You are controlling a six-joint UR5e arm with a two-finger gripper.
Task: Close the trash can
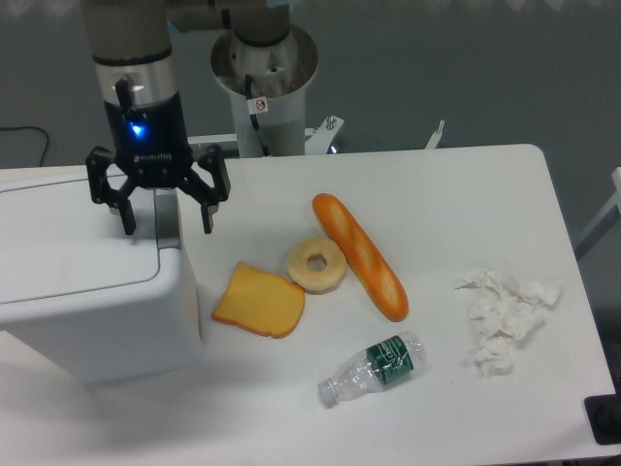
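The trash can [87, 291] is a large white boxy bin at the left of the table, reaching out of the left edge of view. Its flat white lid [68, 209] lies down flat on top. A grey tab [167, 216] shows at its right rim. My gripper [167, 221] hangs just above the bin's back right corner, over the grey tab. Its two black fingers are spread wide apart and hold nothing. I cannot tell if a fingertip touches the lid.
On the white table to the right of the bin lie a yellow cheese wedge [260, 300], a bagel [317, 264], a baguette [359, 255], a plastic bottle [375, 367] and crumpled white tissue [505, 316]. The arm's base column [264, 87] stands at the back.
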